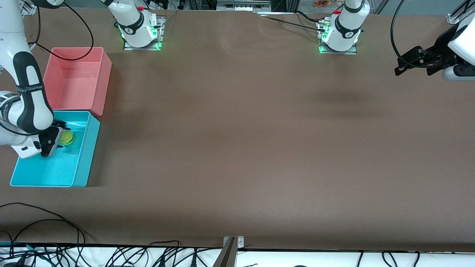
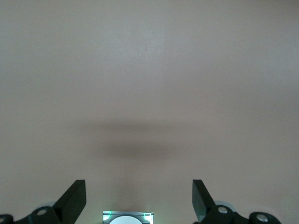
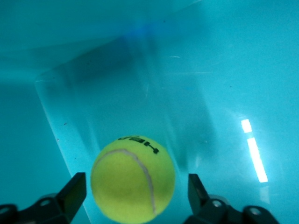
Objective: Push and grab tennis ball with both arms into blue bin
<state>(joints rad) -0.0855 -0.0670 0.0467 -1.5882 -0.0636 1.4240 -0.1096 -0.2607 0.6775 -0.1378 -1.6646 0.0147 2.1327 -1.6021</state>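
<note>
Ball (image 3: 133, 177), fuzzy yellow-green, black print, in blue bin (image 1: 83, 159).

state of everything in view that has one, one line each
ball: in the blue bin, between the right gripper's open fingers, not gripped
blue bin: upright, holds the ball
pink bin: upright, nothing in it
right gripper: open, inside the blue bin
left gripper: open, waiting over bare table

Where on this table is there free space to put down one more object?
The brown table is bare between the two bases and the front edge. Crowded: the right arm's end, where pink bin meets blue bin, holding the ball and right gripper.
</note>
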